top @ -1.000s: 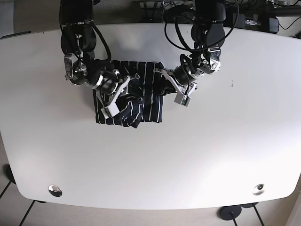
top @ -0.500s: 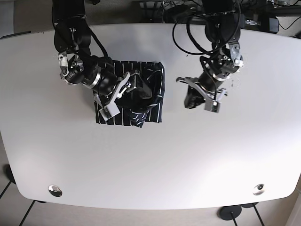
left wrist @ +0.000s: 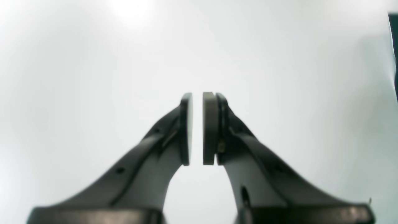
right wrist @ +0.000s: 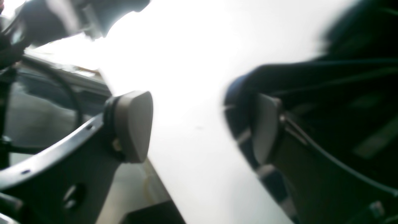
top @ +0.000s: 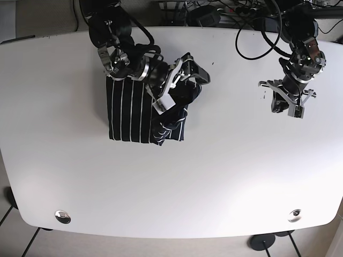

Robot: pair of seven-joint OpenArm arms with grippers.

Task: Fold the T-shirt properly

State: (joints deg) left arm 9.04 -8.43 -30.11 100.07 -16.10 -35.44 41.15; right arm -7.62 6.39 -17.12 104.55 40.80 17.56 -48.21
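The dark navy T-shirt with thin white stripes lies folded on the white table, left of the middle. Its left part is flat; its right part is rumpled. My right gripper is open over the shirt's upper right edge. In the right wrist view one of its fingers lies against the striped fabric and the other is over bare table. My left gripper is far to the right, away from the shirt. In the left wrist view its jaws are nearly together, with nothing between them.
Cables and dark equipment crowd the table's back edge. Two metal fittings sit near the front corners. A small dark mark is on the table beside my left gripper.
My left arm has swung right, away from the shirt, jaws closed. My right gripper has moved right across the shirt to its upper right edge, uncovering the flat left part.
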